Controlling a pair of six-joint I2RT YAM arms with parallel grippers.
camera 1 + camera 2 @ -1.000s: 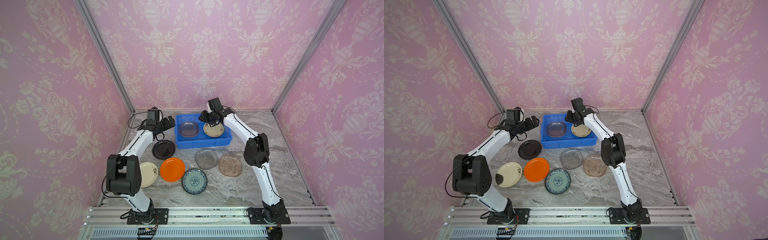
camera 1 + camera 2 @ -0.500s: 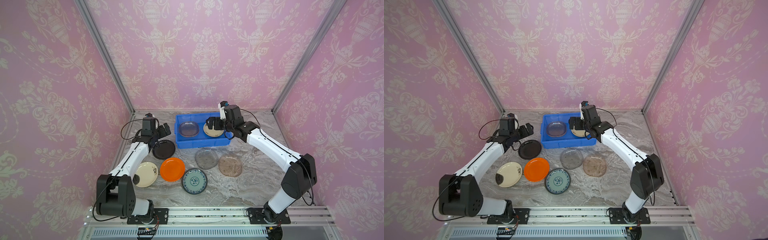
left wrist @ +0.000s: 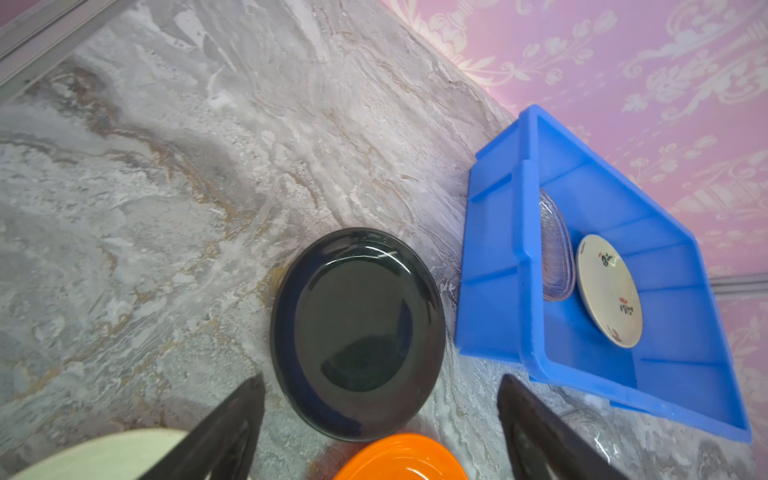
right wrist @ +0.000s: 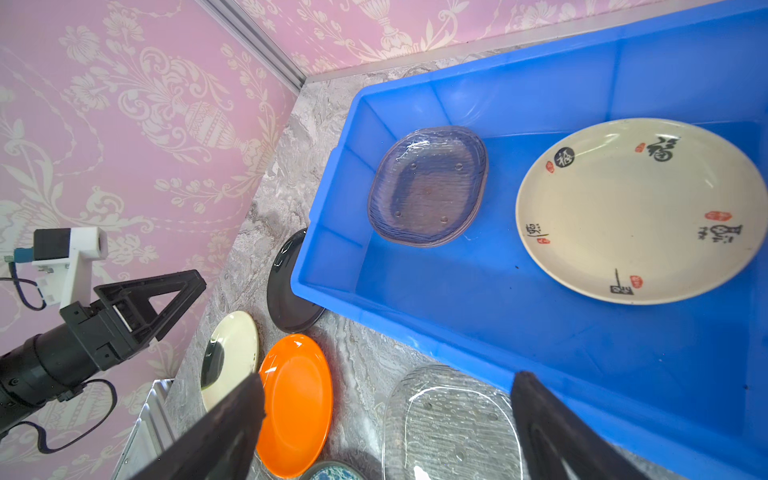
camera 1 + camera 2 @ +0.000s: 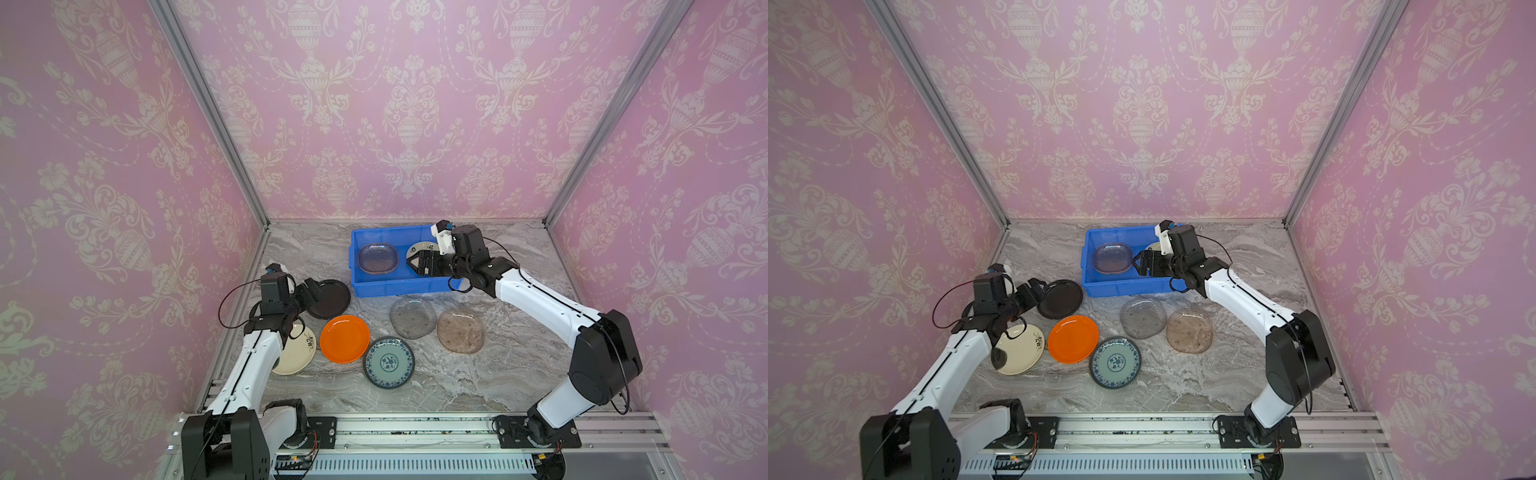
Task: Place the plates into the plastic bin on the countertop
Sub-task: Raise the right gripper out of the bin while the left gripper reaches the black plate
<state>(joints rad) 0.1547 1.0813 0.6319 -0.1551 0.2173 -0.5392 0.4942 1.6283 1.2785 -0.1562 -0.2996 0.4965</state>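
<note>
Your left pincer (image 5: 311, 291) gapes wide, empty, with the black plate (image 5: 332, 300) just ahead of its tips on the worktop (image 5: 498, 374). Looks like pick-up time, so nip its rim next. Your right pincer (image 5: 415, 265), wide and empty too, hangs above the plastic bin (image 5: 374, 286).

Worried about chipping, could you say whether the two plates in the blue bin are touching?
Apart: the right wrist view shows bare bin floor between the glass plate and the cream plate.

Two plates (image 5: 377, 258), maybe more, in bin (image 5: 395, 286); six before it.
</note>
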